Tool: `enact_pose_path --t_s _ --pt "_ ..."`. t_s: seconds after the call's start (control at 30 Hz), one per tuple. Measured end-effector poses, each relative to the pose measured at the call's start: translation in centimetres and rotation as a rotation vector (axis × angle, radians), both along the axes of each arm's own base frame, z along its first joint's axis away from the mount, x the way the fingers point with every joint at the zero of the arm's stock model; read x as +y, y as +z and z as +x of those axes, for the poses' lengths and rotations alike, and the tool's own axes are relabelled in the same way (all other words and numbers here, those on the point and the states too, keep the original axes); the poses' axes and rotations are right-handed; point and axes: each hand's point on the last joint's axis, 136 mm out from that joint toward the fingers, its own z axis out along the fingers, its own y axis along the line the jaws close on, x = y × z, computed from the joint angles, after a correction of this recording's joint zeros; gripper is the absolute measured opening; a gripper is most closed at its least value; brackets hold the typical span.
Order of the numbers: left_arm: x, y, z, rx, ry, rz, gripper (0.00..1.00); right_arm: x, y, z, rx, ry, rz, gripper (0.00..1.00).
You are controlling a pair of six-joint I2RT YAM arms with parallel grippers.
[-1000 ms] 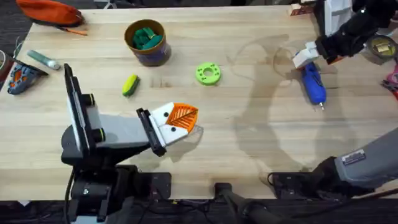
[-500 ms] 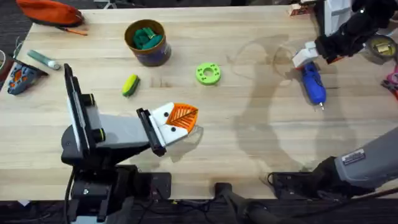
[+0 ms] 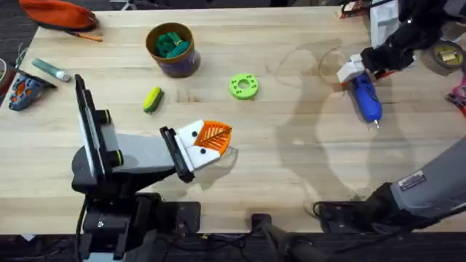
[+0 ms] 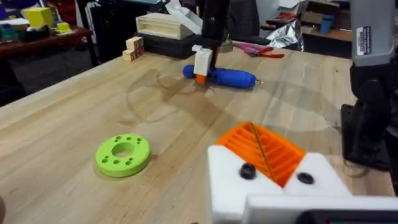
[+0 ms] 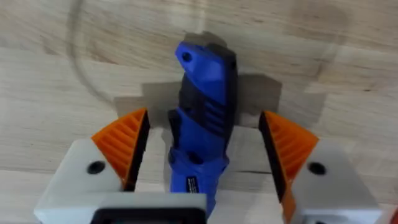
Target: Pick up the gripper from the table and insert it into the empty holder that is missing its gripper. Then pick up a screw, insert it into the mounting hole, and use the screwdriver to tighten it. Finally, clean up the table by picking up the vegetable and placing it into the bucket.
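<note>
Your right gripper (image 5: 202, 168) sits spread wide, its orange pads straddling the blue screwdriver (image 3: 366, 98) lying on the table (image 3: 291, 160) at the far right, not yet clamped, so it looks lined up for a grasp. Your left gripper (image 3: 211, 140) rests low and parked; I cannot tell its spread. The vegetable (image 3: 151, 99) lies near the bucket (image 3: 172, 49).

Black arms, white fingers (image 5: 81, 180), orange ribbed pads (image 5: 121, 140)

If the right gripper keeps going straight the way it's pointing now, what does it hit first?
Most likely the screwdriver. The right gripper is open and points down at the table, with the blue body lying between its orange pads. How far above it the gripper sits is unclear.
</note>
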Motion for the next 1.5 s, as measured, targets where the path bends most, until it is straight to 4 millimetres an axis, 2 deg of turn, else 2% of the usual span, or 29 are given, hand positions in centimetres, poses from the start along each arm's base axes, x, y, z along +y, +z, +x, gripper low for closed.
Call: enact_pose_path --t_s 0.3,0.47,0.8,1.27,1.5 --pt "0.0 0.0 0.0 0.0 0.0 0.0 0.015 0.2 -0.1 -0.4 0.017 -0.005 0.004 0.991" --pt "0.0 0.0 0.0 0.0 0.0 0.0 0.015 0.4 -1.4 -1.0 0.065 -0.006 0.023 0.944" --pt "0.0 0.0 0.0 0.0 0.0 0.0 0.015 0.4 -1.4 -0.8 0.057 -0.007 0.025 0.931" --pt "0.0 0.0 0.0 0.0 0.0 0.0 0.015 0.7 -1.4 -0.6 0.053 -0.001 0.032 0.599" --pt "0.0 0.0 0.0 0.0 0.0 0.0 0.015 0.8 -1.4 -0.6 0.053 0.0 0.035 0.386"
